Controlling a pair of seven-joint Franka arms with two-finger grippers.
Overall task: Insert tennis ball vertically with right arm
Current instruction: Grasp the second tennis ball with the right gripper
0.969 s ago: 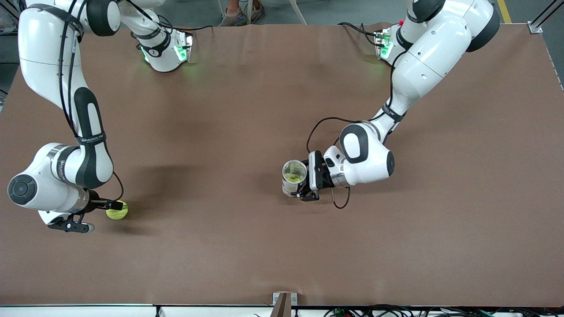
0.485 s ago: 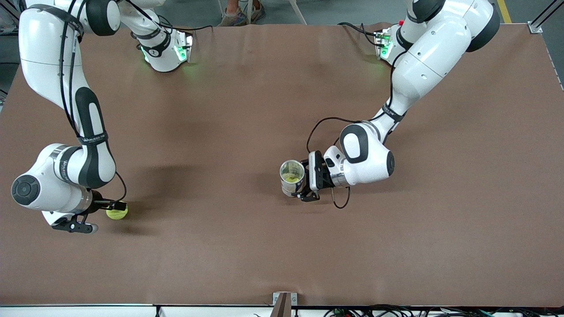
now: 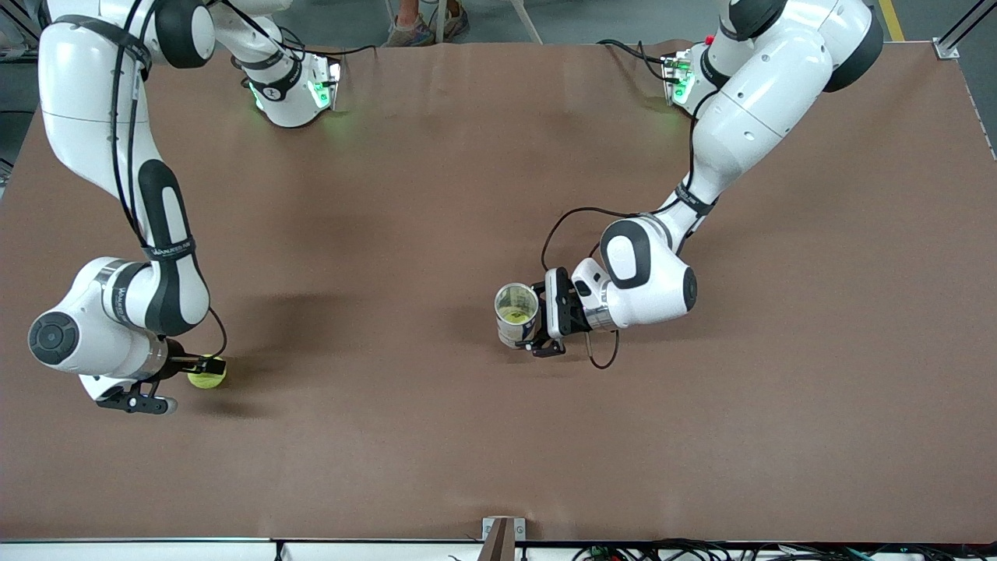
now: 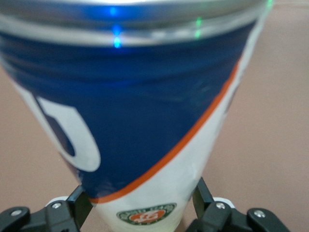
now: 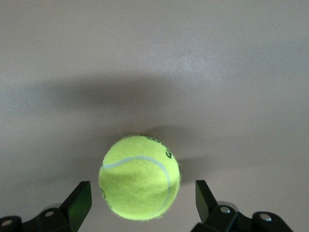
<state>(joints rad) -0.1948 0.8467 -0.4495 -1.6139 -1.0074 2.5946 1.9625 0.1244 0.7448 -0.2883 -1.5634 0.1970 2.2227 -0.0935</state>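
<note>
1. The can (image 4: 145, 121) has a blue and white label. Near its base there is a small round green and orange emblem with letters; they are too blurred to read.
2. The tennis ball (image 5: 140, 178) has dark printed letters at its edge, not readable.
3. The right arm's black band (image 3: 167, 251) has white lettering, too small to read.

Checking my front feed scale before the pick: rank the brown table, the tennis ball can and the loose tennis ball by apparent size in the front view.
1. Brown cloth-covered table, by far the largest.
2. Upright open-topped cylindrical tennis ball can, between the left pincer fingers.
3. Yellow-green felt tennis ball at the right pincer, smallest, partly hidden by a finger.
</note>
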